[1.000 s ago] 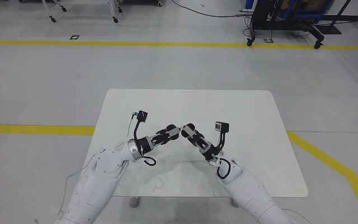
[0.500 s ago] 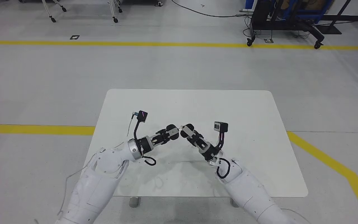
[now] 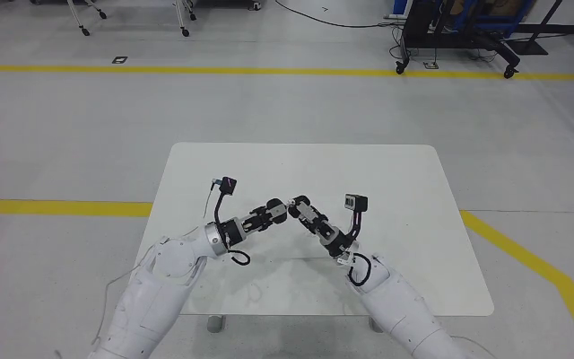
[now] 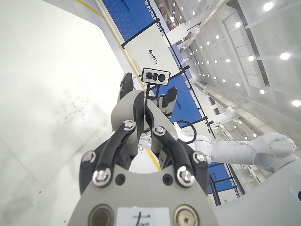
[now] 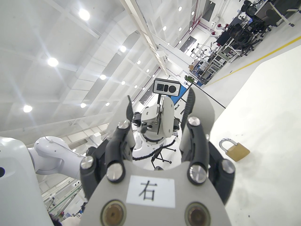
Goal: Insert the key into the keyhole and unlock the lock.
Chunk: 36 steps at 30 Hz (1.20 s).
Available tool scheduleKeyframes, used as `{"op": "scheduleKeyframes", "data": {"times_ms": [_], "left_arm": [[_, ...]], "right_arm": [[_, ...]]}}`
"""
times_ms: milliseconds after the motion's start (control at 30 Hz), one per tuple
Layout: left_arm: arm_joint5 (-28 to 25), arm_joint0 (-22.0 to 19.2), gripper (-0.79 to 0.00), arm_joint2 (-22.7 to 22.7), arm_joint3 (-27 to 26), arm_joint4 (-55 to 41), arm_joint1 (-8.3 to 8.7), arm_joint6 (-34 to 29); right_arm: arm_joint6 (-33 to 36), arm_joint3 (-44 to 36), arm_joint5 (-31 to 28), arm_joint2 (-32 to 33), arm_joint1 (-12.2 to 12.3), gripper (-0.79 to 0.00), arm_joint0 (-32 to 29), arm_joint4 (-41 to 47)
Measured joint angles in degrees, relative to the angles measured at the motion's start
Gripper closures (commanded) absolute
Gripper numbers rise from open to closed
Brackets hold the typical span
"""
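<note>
Padlock [image 5: 234, 149], brass with a silver shackle, lies flat on the white table [image 5: 270, 109], below the right gripper [image 5: 159, 101]. That gripper's 2 fingers stand wide apart with nothing between them. The left gripper [image 4: 144, 102] faces it tip to tip, close, above the middle of the table. Its jaws are pressed together, and whether a key sits between the pads cannot be told. From above, the 2 arms form a shallow peak, left arm on the left, right arm on the right.

Industrial hall (yellow floor lines [image 3: 269, 69], equipment racks [image 3: 453, 40]).
</note>
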Motion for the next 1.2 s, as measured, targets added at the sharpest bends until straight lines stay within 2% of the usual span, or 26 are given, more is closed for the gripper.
{"op": "scheduleKeyframes", "data": {"times_ms": [100, 467, 567, 700, 800, 833, 900, 933, 1000, 1200], "left_arm": [[-0.21, -0.13, 0.0, -0.65, 0.37, -2.43, 0.1, -0.97], [0.46, 0.13, 0.0, -0.23, -0.32, -2.16, 0.09, -1.02], [0.86, -0.12, 0.0, -0.16, -0.48, -1.81, 0.25, -2.61], [-0.91, -1.19, 0.0, 0.65, -0.78, 0.07, 0.69, -9.73], [-1.72, -1.71, 0.0, 1.18, -0.87, 1.7, 0.93, -12.84], [-2.03, -1.82, 0.0, 1.31, -0.9, 2.08, 0.99, -13.41], [-2.59, -1.95, 0.0, 1.47, -0.89, 2.6, 1.11, -14.15], [-2.8, -1.97, 0.0, 1.54, -0.89, 2.62, 1.15, -14.39], [-3.5, -2.12, 0.0, 1.69, -0.96, 3.2, 1.28, -15.23], [-5.11, -2.22, 0.0, 2.55, -1.09, 4.53, 1.57, -16.6]], "right_arm": [[-0.83, -0.11, 0.0, 0.52, -0.06, -0.785, -0.18, 0.9], [-0.61, -0.03, 0.64, 0.86, 0.06, -0.785, -0.14, 0.03], [1.94, -0.51, 0.41, 2.6, 0.92, -0.785, 0.38, -8.37], [8.62, -4.56, -0.03, 5.82, 3.07, -0.785, -0.64, -21.79], [7.32, -8.4, 0.0, 9.32, 4.42, -0.785, -3.18, -25.49], [7.03, -9.62, 0.0, 10.08, 4.78, -0.727, -4.01, -25.91], [6.91, -11.93, 0.0, 11.31, 5.54, -0.683, -5.74, -26.21], [7.04, -12.6, 0.0, 11.63, 5.83, -0.619, -6.32, -26.18], [7.57, -13.54, 0.0, 11.93, 6.4, -0.566, -7.17, -25.94], [9.17, -13.18, 0.0, 10.86, 7.38, -0.326, -7.12, -24.47]]}}
